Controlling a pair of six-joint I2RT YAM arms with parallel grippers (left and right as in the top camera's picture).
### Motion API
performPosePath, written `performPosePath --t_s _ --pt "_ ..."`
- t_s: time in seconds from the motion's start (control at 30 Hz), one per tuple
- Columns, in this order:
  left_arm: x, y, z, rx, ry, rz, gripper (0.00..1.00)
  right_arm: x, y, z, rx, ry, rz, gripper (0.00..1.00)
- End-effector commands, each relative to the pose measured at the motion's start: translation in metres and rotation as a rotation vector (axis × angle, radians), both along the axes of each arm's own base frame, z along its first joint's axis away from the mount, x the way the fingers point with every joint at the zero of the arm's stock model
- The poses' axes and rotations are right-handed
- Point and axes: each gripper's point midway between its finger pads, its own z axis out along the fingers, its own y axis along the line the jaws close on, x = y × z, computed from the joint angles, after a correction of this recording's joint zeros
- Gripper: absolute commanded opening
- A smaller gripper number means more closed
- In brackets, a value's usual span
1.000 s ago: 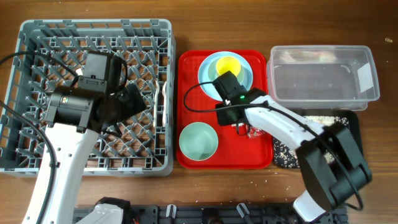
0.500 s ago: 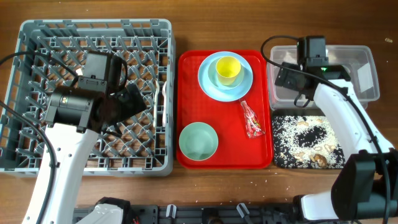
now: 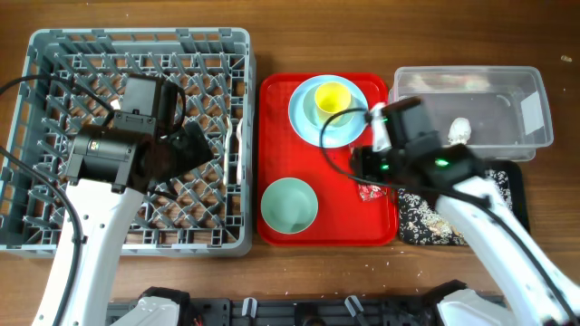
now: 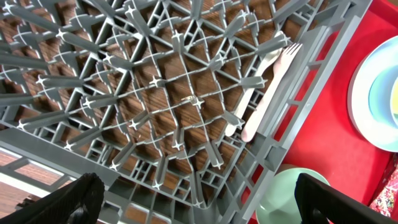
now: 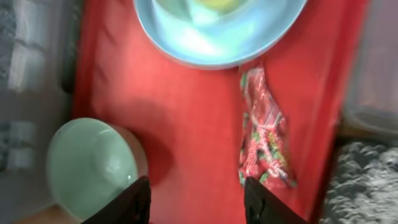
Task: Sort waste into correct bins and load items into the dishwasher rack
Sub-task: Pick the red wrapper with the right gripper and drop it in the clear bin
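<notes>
The grey dishwasher rack (image 3: 136, 36) fills the left. A white fork (image 4: 273, 78) and spoon (image 3: 237, 149) lie along its right wall. My left gripper (image 3: 192, 147) hovers open and empty over the rack, as the left wrist view (image 4: 208, 202) also shows. On the red tray (image 3: 272, 136) sit the light blue plate (image 3: 352, 127) with the yellow cup (image 3: 332, 98) on it, and the pale green bowl (image 3: 289, 205). My right gripper (image 5: 199, 202) is open above the tray, just left of the red wrapper (image 5: 264, 137). A white paper wad (image 3: 459, 129) lies in the clear tub (image 3: 507, 81).
The black tray (image 3: 518, 177) at the right front holds white grains with brown bits and is partly hidden by my right arm. I cannot make out the light blue bowl apart from the plate.
My right arm swung from the red tray to the clear tub and back to the wrapper. The white wad now lies in the tub. The left arm has not moved.
</notes>
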Motion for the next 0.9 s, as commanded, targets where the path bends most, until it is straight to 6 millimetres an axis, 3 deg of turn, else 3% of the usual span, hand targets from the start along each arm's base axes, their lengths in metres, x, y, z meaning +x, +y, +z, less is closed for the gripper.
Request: performPosePath --t_s 0.0,0.17,0.2,0.23,0.3,0.33,0.4,0.43,0.5,0.57,0.67,0.77,0.87 --pt "0.001 0.004 0.0 0.012 -0.002 0.013 1.0 0.008 -0.008 -0.055 -0.097 0.086 -0.057 0.55" --pt "0.001 0.004 0.0 0.011 -0.002 0.013 1.0 0.019 -0.002 -0.117 -0.131 0.177 -0.055 0.51" --pt "0.001 0.004 0.0 0.011 -0.002 0.013 1.0 0.017 -0.002 -0.123 -0.136 0.193 -0.053 0.34" --pt "0.001 0.004 0.0 0.012 -0.002 0.012 1.0 0.016 0.0 -0.122 -0.125 0.199 -0.049 0.24" --pt "0.001 0.004 0.0 0.011 -0.002 0.013 1.0 0.019 0.015 -0.1 -0.046 0.194 -0.021 0.15" --pt "0.001 0.004 0.0 0.012 -0.002 0.012 1.0 0.025 0.025 -0.073 0.006 0.167 0.002 0.08" --pt "0.001 0.004 0.0 0.011 -0.002 0.013 1.0 0.044 0.023 -0.012 0.029 0.023 0.011 0.04" --pt "0.001 0.004 0.0 0.012 -0.002 0.012 1.0 0.052 0.016 0.005 0.017 -0.039 -0.015 0.04" --pt "0.001 0.004 0.0 0.011 -0.002 0.013 1.0 0.068 -0.019 0.038 -0.064 -0.18 -0.135 0.04" --pt "0.001 0.004 0.0 0.011 -0.002 0.013 1.0 0.08 -0.077 0.057 -0.202 -0.276 -0.307 0.04" --pt "0.001 0.004 0.0 0.011 -0.002 0.013 1.0 0.087 -0.115 0.048 -0.271 -0.256 -0.405 0.04" --pt "0.001 0.004 0.0 0.012 -0.002 0.013 1.0 0.099 -0.151 0.025 -0.316 -0.207 -0.498 0.04" --pt "0.001 0.004 0.0 0.011 -0.002 0.013 1.0 0.112 -0.139 -0.021 -0.249 -0.108 -0.453 0.08"
